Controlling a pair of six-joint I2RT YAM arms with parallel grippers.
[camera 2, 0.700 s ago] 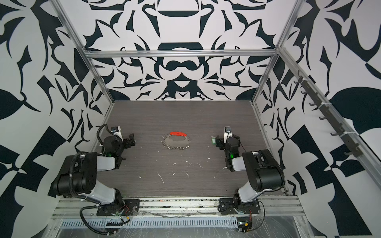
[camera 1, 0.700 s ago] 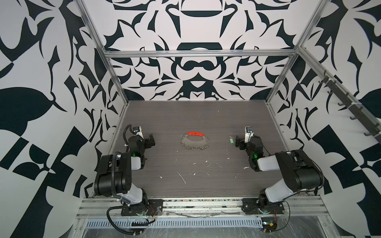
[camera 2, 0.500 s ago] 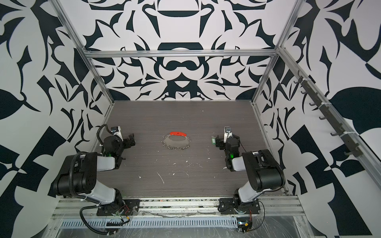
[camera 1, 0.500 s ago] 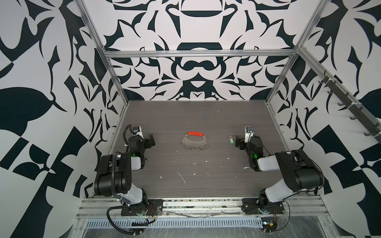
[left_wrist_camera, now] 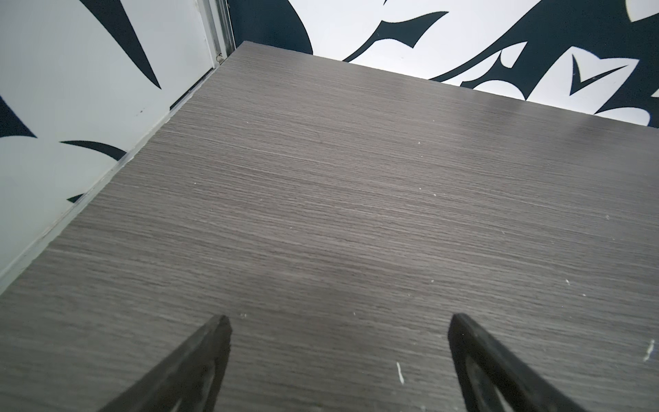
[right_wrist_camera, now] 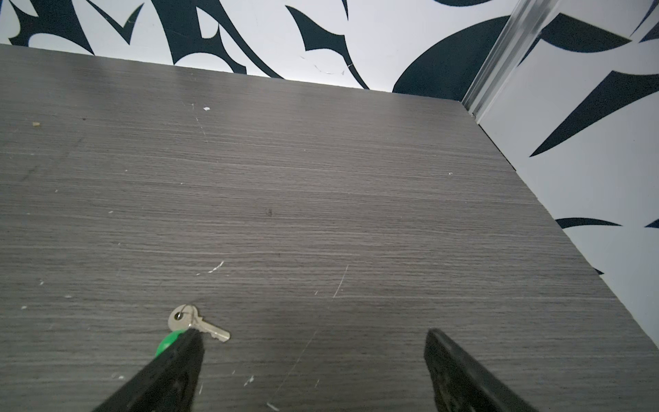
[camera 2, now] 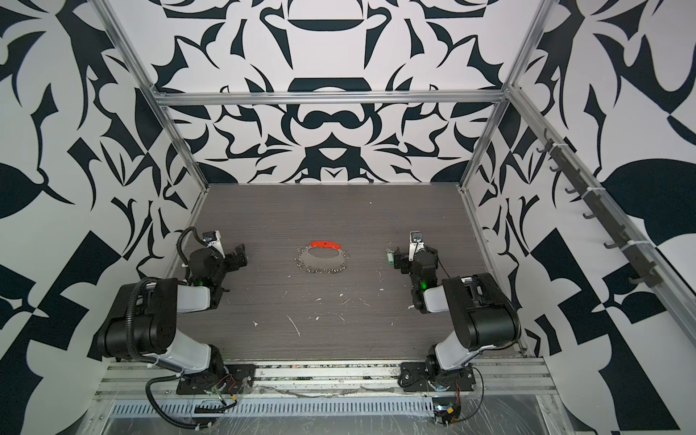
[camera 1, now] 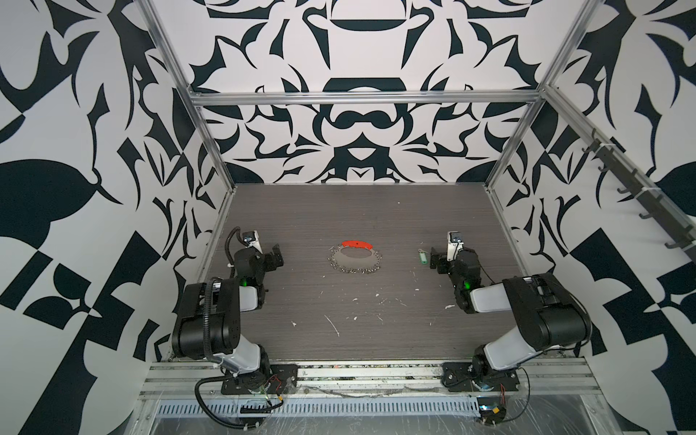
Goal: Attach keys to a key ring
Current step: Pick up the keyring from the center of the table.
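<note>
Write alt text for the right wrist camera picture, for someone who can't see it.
A small silver key with a green tag lies on a grey wood-grain table, right at one fingertip of the open right gripper, and that finger partly hides the tag. The gripper holds nothing. A black-and-white patterned wall stands behind the table.

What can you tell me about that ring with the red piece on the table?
The key ring is a large oval wire loop lying flat near the middle of the grey wood-grain table. A curved red plastic piece covers its far side; many small silver rings and chain links bunch along the rest. Only the table touches it.
</note>
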